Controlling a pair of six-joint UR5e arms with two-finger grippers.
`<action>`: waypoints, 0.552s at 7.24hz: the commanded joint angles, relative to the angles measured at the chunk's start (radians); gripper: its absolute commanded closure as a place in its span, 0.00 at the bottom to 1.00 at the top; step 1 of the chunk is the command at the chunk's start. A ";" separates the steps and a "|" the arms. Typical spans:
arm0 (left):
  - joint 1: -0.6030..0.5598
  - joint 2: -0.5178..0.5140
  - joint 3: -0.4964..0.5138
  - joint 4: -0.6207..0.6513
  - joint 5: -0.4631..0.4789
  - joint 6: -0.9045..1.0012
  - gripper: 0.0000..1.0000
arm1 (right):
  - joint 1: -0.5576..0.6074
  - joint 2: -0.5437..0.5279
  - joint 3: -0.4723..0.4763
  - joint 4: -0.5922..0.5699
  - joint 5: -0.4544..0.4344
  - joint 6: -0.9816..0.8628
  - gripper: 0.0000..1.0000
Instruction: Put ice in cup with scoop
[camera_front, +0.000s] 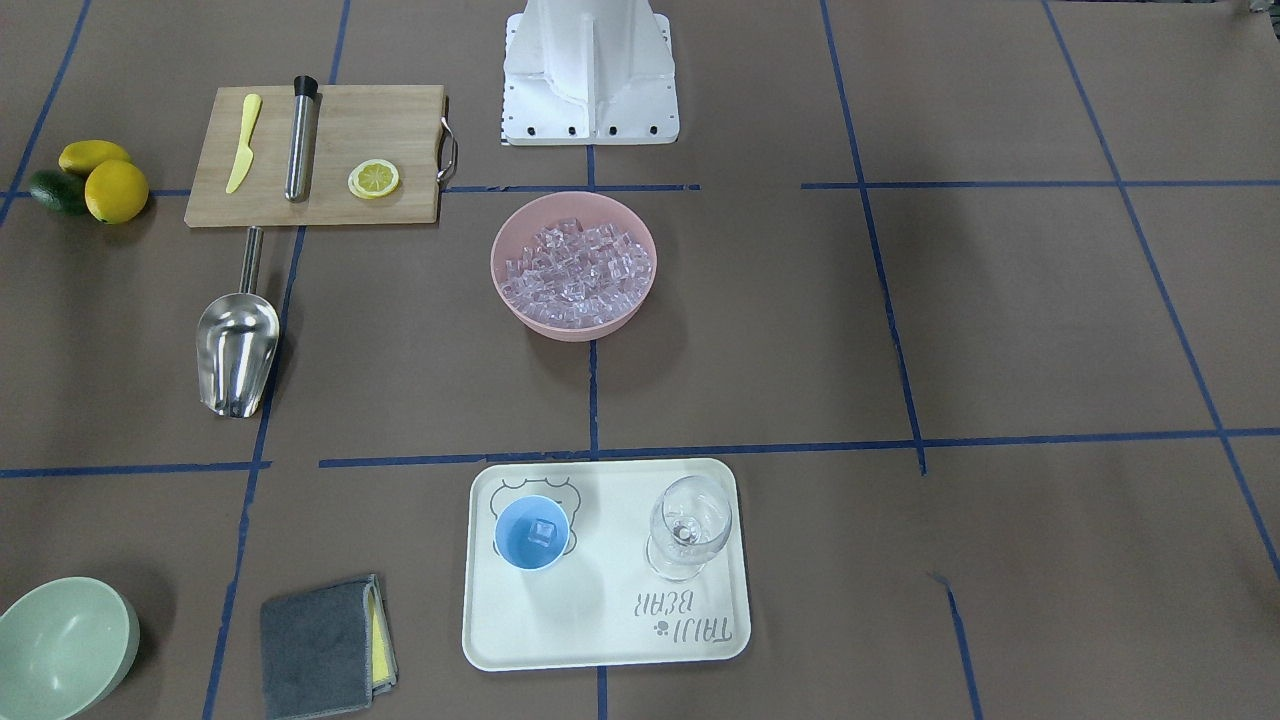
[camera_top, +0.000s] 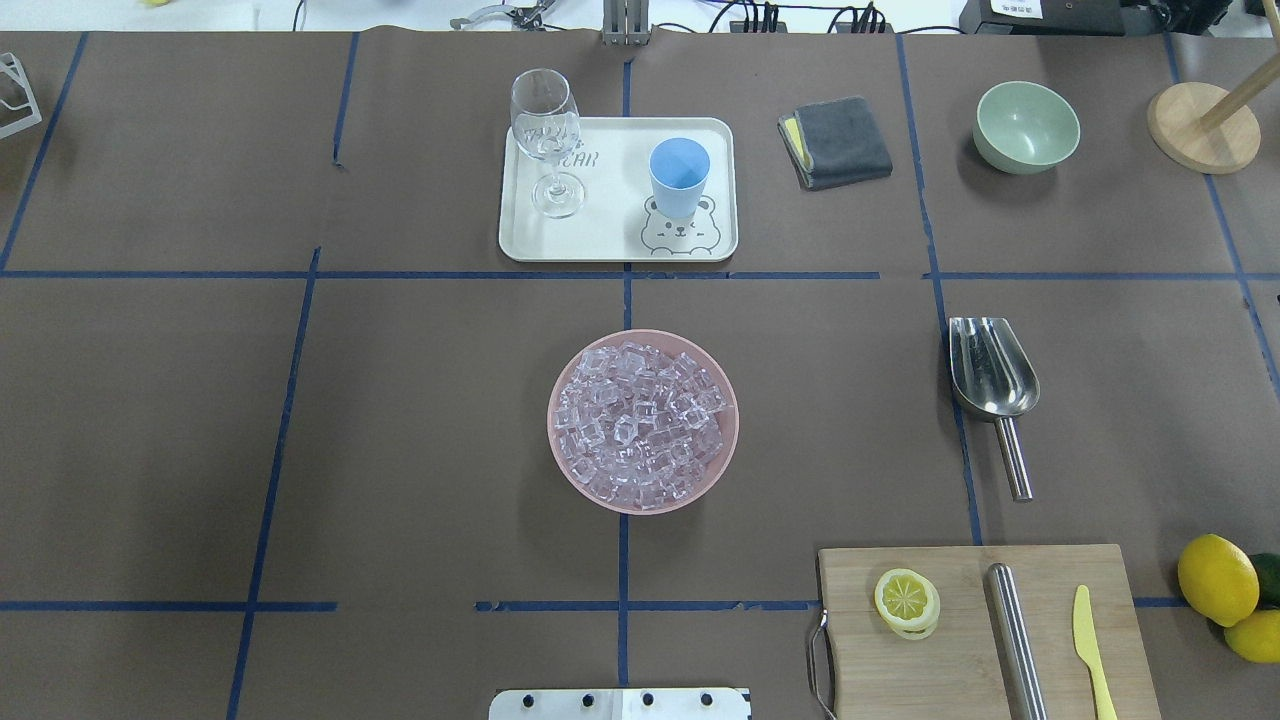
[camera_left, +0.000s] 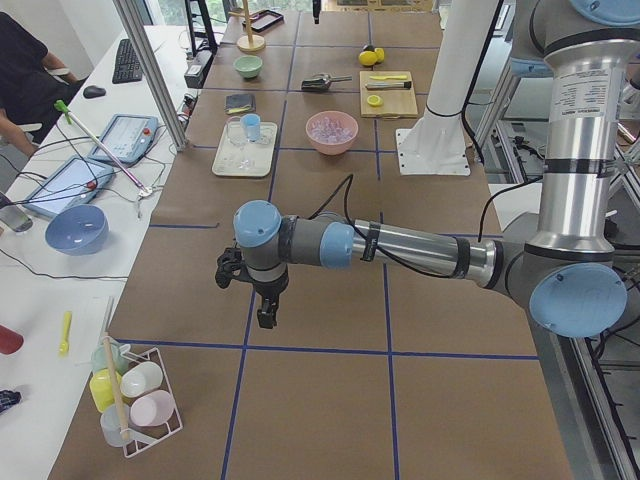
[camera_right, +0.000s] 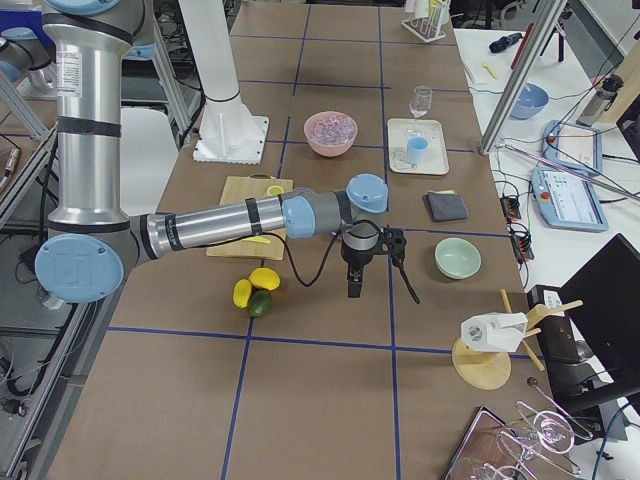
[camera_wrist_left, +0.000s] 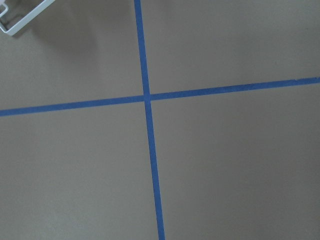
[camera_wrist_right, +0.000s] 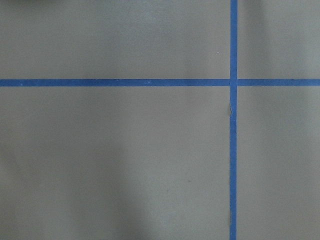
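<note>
Exterior left and right views had the left gripper (camera_left: 262, 305) and right gripper (camera_right: 375, 270) hanging over the table (camera_left: 330, 400) at opposite ends; I could not tell whether either claw was spread or pressed together. Nearest the base lay the cutting board (camera_top: 950, 680). Beyond it lay the scoop (camera_top: 990, 375), untouched, well apart from the pink bowl (camera_top: 551, 420) heaped with ice (camera_top: 640, 420). Farthest, the cup (camera_top: 679, 175) stood on the tray (camera_top: 610, 235), with a single cube (camera_front: 541, 532) inside. Fetching the scoop seemed the step in hand; the right arm would need a firm pinch on its thin handle.
</note>
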 joint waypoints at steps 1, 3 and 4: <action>0.001 -0.040 0.019 -0.022 -0.007 0.005 0.00 | 0.010 0.008 -0.004 0.000 0.027 0.002 0.00; 0.001 -0.061 0.035 -0.024 -0.007 0.003 0.00 | 0.010 0.029 -0.044 0.000 0.029 0.002 0.00; 0.003 -0.066 0.036 -0.024 -0.007 0.002 0.00 | 0.010 0.043 -0.044 0.001 0.027 0.002 0.00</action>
